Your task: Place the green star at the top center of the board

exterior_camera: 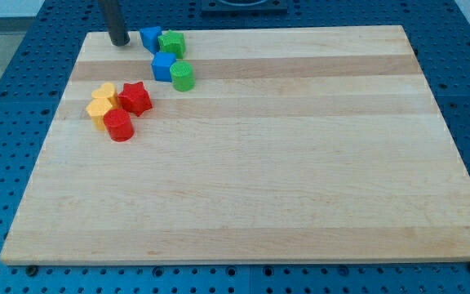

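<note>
Board: wooden board (300,163), blocks clustered upper left.
Tip: my tip (119,42), holding nothing.
Star: green star (171,43), near, right of tip, beyond blue block (150,37).

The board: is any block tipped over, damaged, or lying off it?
Nothing stands out. All blocks sit on the board, bunched at the view's upper left; my tip is just left of the blue block beside the green star.

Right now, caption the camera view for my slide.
My tip at the board's top left, left of a blue block touching the green star.

Rod (113,16) cut off by view's top edge; blue blocks' (151,37) shapes unclear.
</note>
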### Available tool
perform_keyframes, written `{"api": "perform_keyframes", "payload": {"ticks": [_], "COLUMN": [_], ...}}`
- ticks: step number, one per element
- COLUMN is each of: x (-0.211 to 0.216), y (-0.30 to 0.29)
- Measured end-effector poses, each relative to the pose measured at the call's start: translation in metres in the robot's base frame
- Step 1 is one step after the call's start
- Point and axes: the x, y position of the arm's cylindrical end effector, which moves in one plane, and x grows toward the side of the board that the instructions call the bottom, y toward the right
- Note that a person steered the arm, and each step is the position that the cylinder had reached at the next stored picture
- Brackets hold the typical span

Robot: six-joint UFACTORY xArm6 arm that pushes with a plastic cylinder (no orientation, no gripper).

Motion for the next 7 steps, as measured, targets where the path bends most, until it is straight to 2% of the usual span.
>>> {"api": "perform_keyframes", "payload": {"ticks": [2, 4, 7], "x": [-0.010, 0.015, 0.032], "y": [0.045, 0.046, 0.110]}}
